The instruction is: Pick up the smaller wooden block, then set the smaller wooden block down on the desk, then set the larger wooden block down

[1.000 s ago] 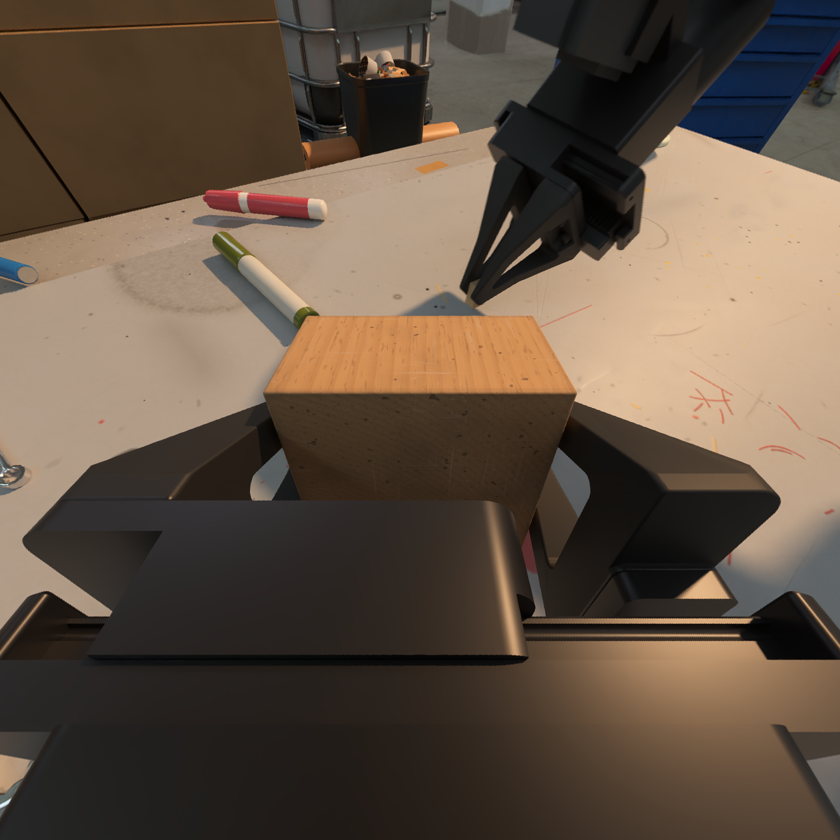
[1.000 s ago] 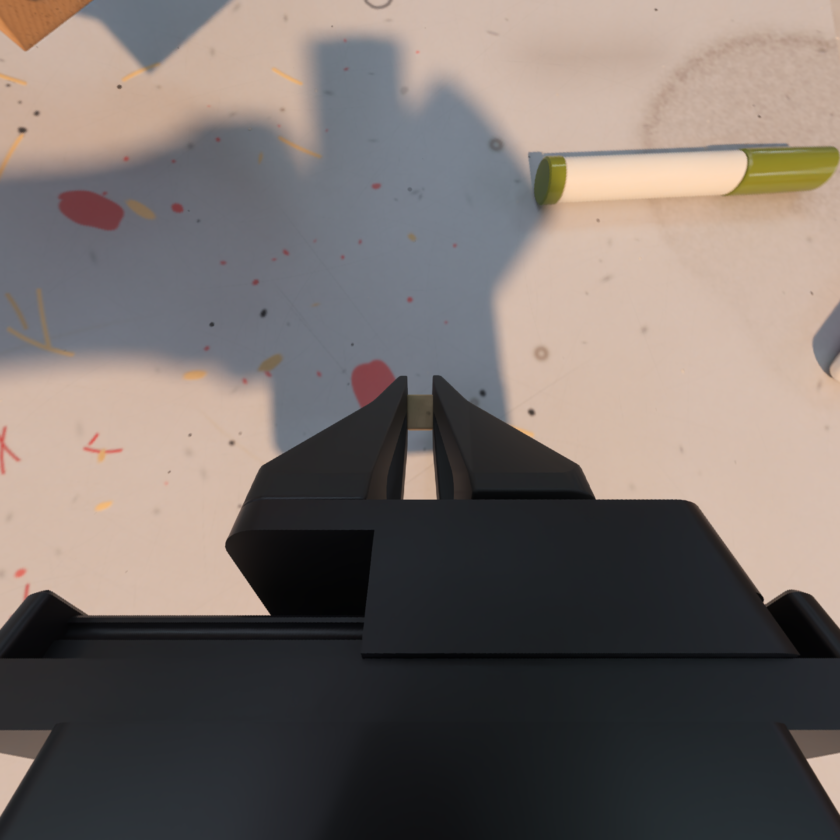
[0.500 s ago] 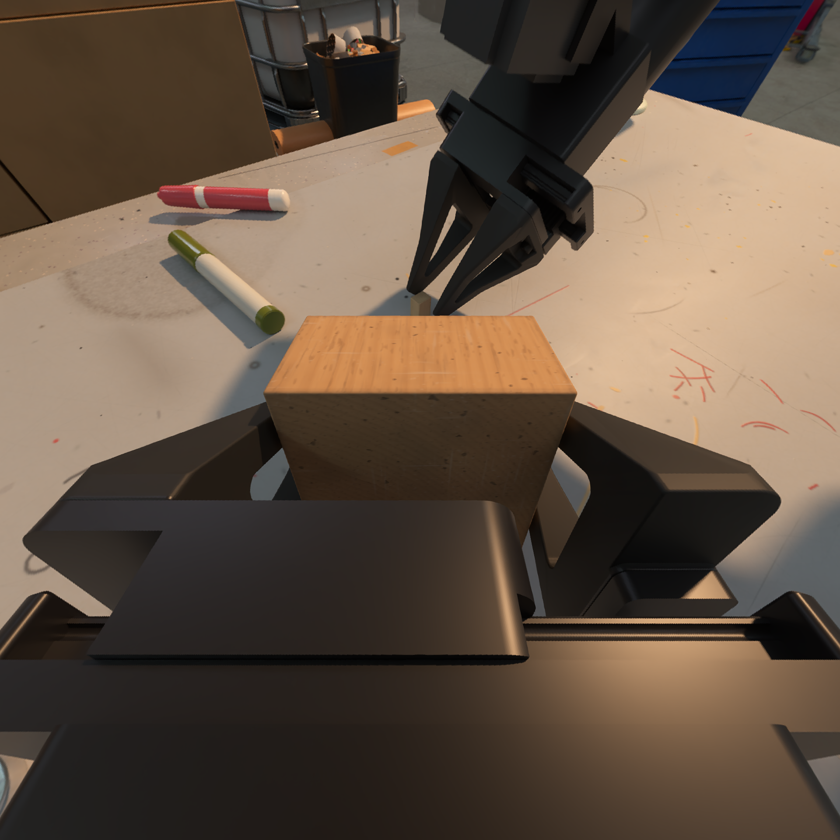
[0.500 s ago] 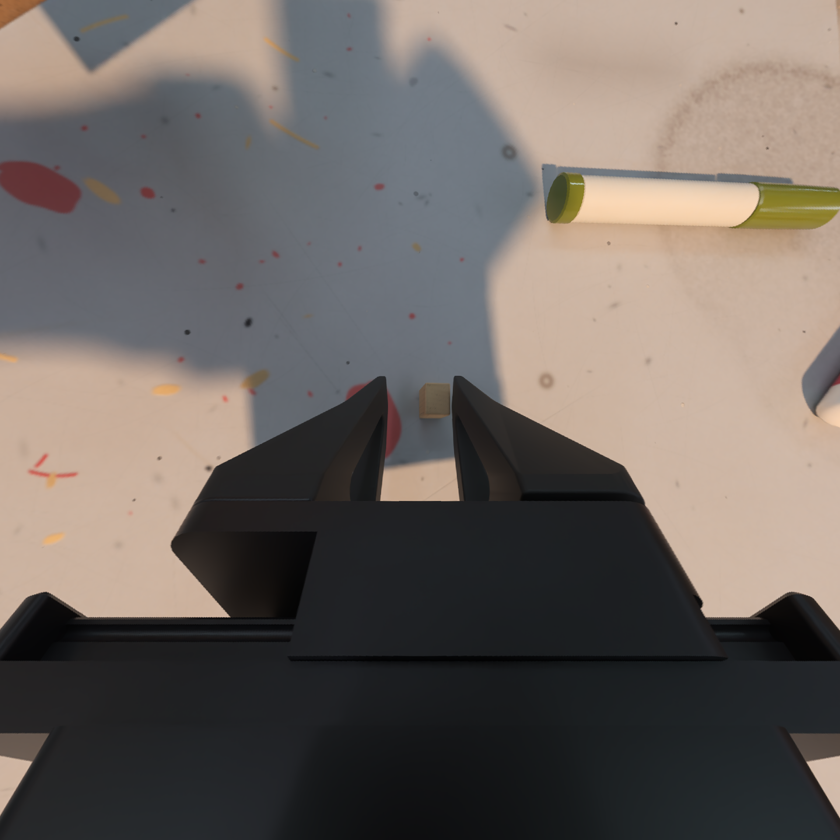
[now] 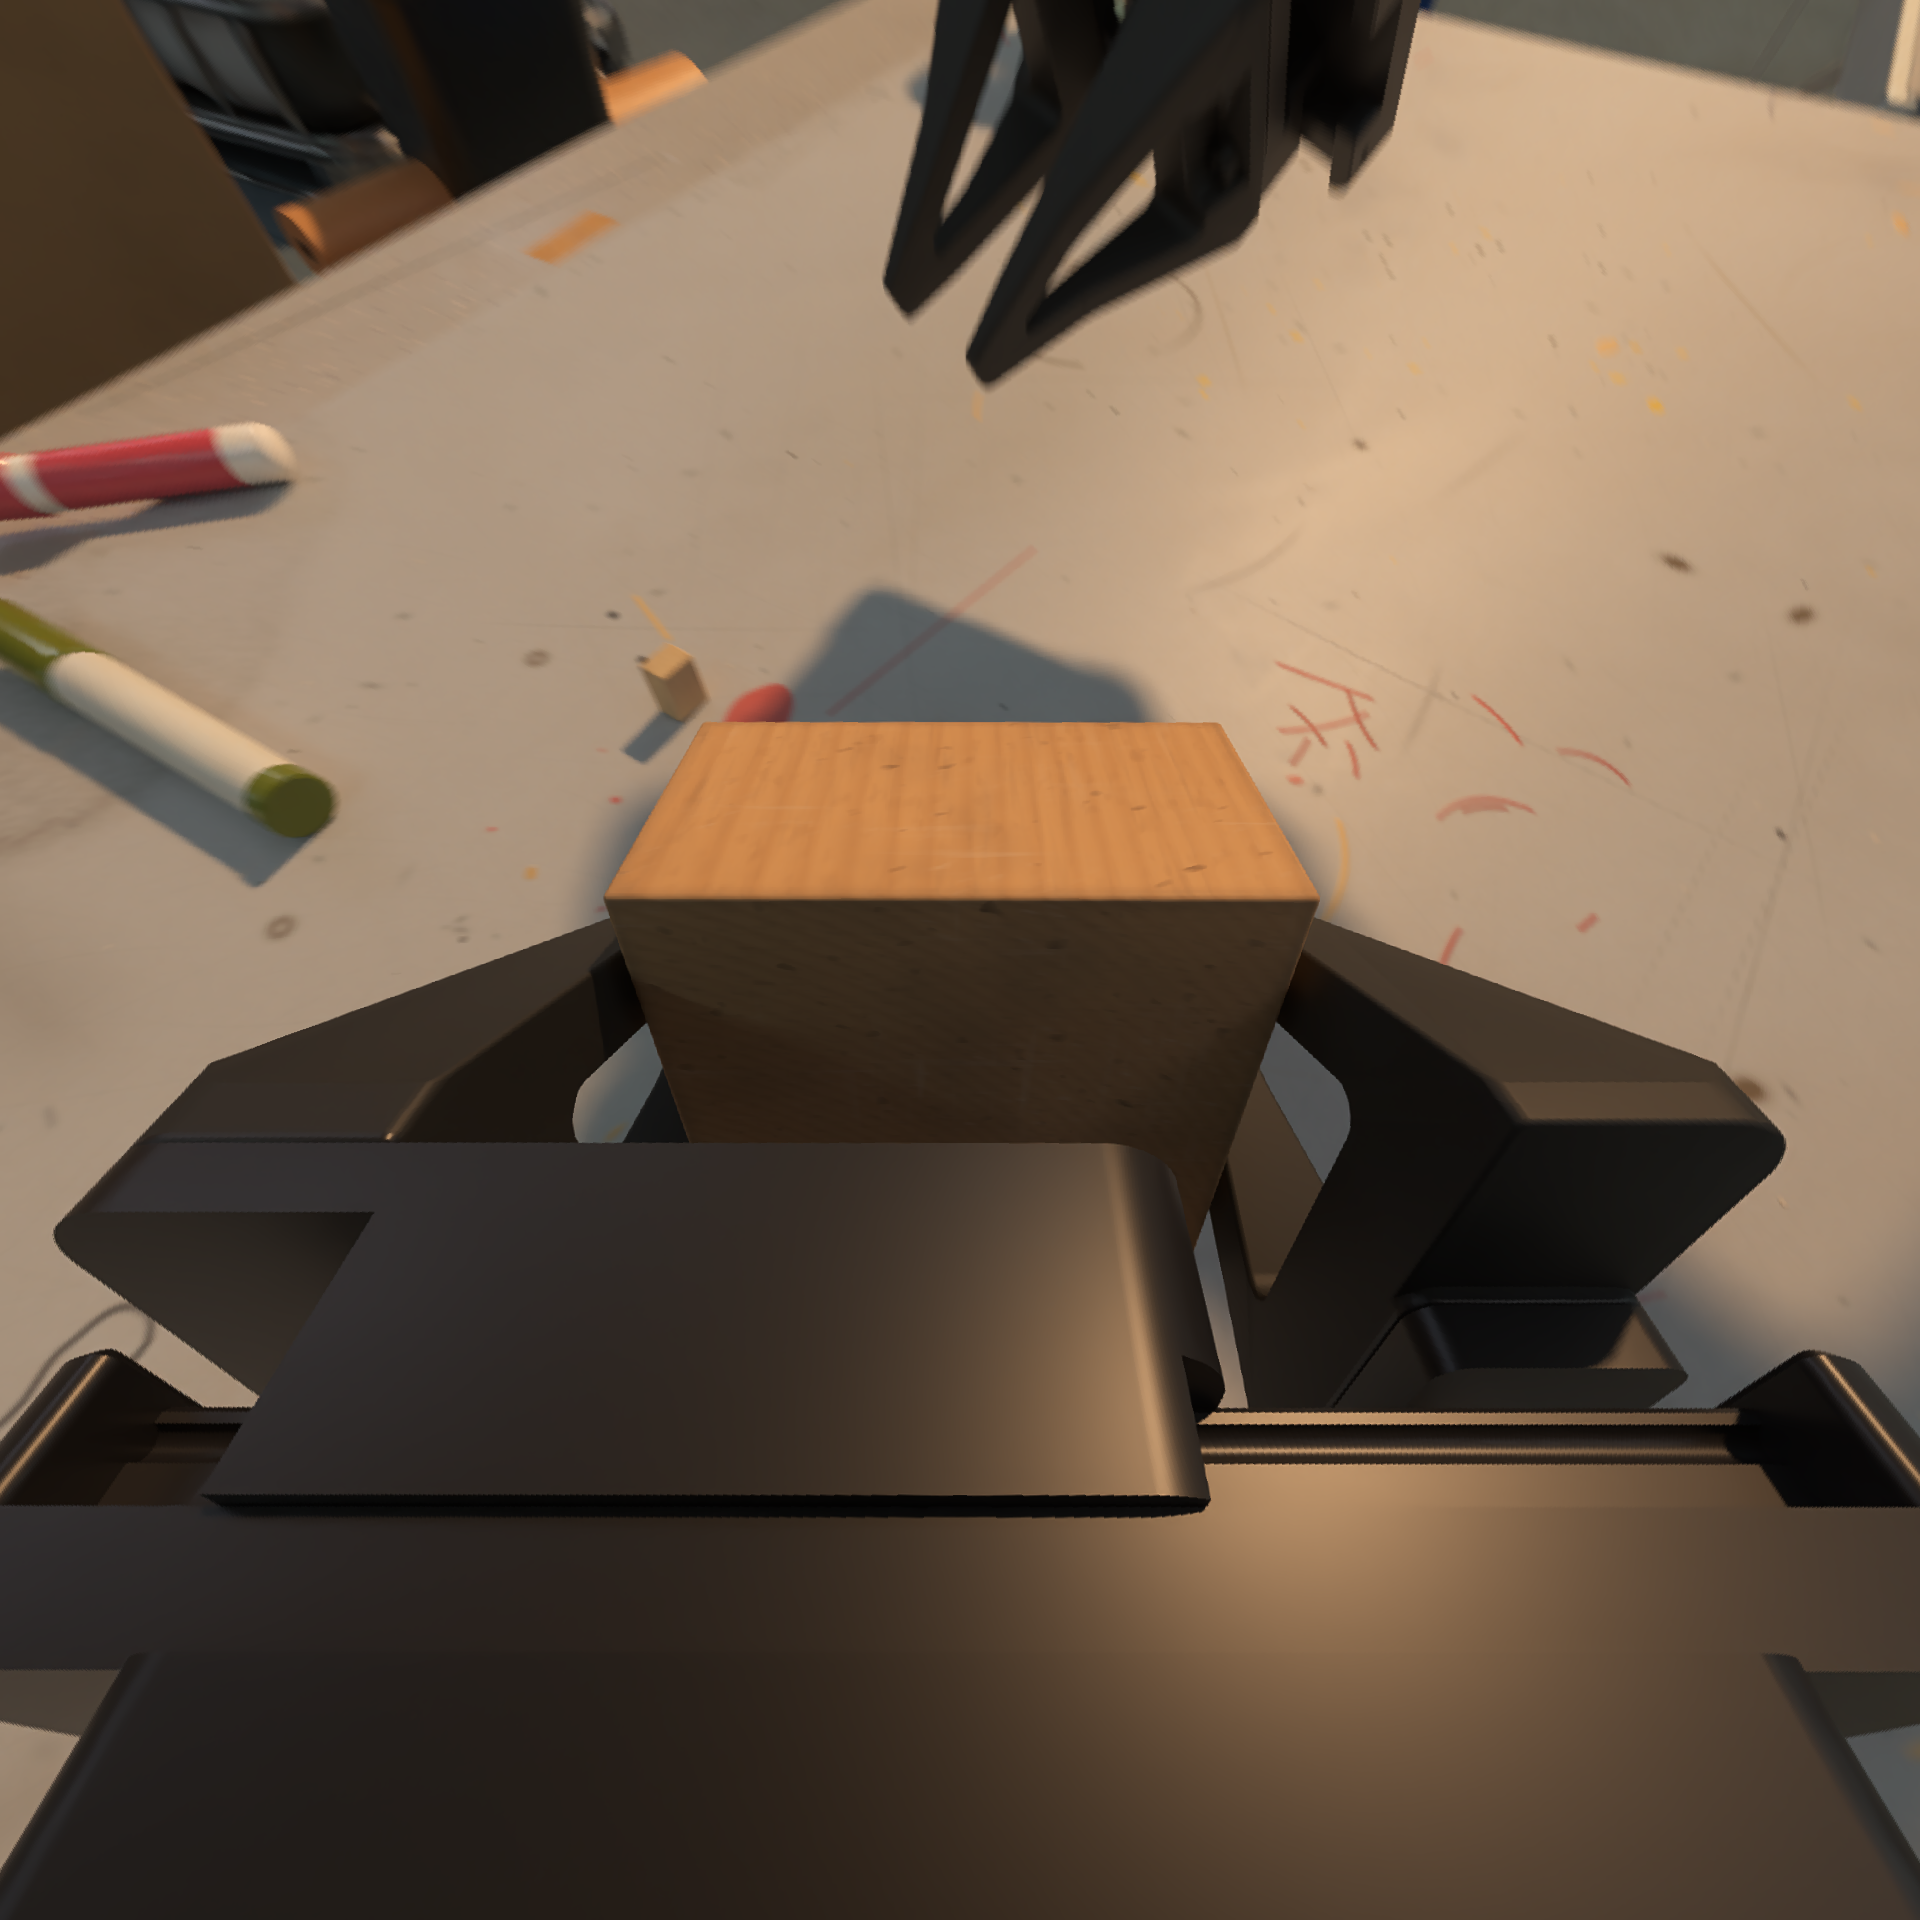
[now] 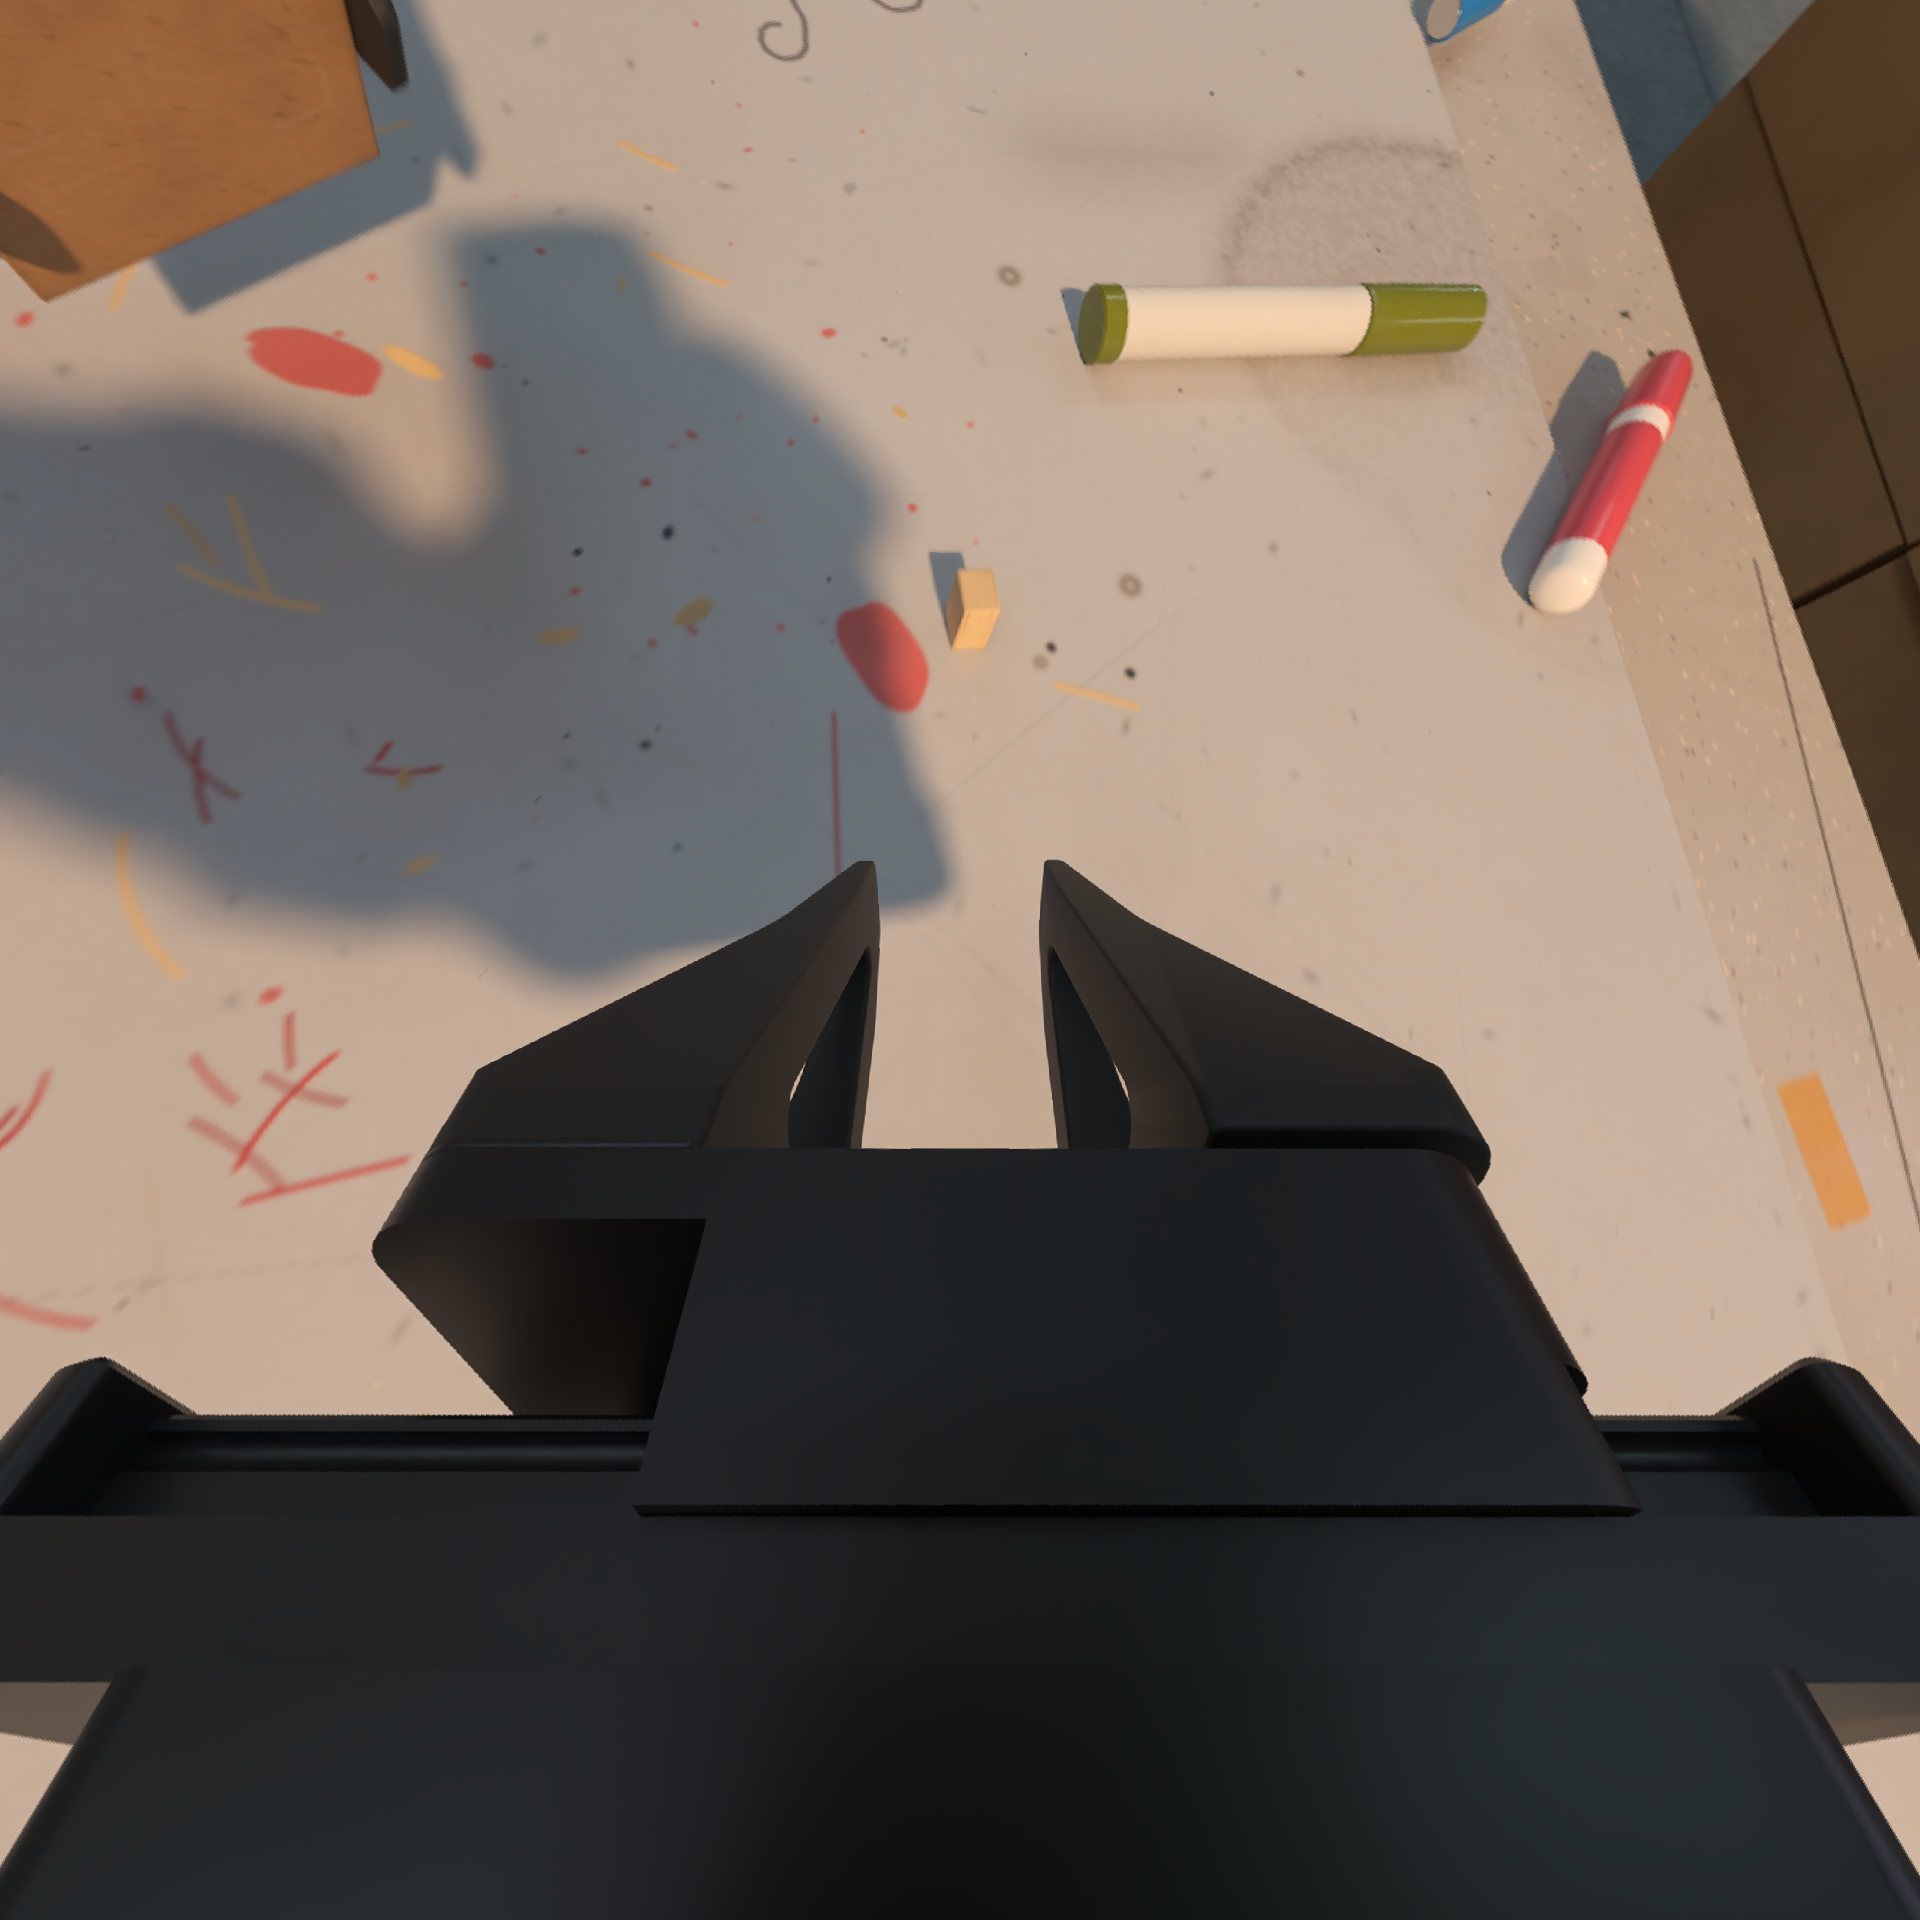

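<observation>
Small block point(image 6: 972, 609) sits loose on the desk point(image 6: 1351, 831), just beside the red smear point(image 6: 881, 655); right gripper point(image 6: 958, 883) hangs above it, parted and empty; left gripper point(image 5: 961, 997) clamps the big block point(image 5: 961, 831), held above the desk, so that one goes down next

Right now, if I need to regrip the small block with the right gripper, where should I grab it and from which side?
Come straight down from above. The small block lies free on the desk, apart from the green marker, so its two opposite upright faces are the likely grip. The right gripper is open and empty; it would probably need to shift forward first.
</observation>
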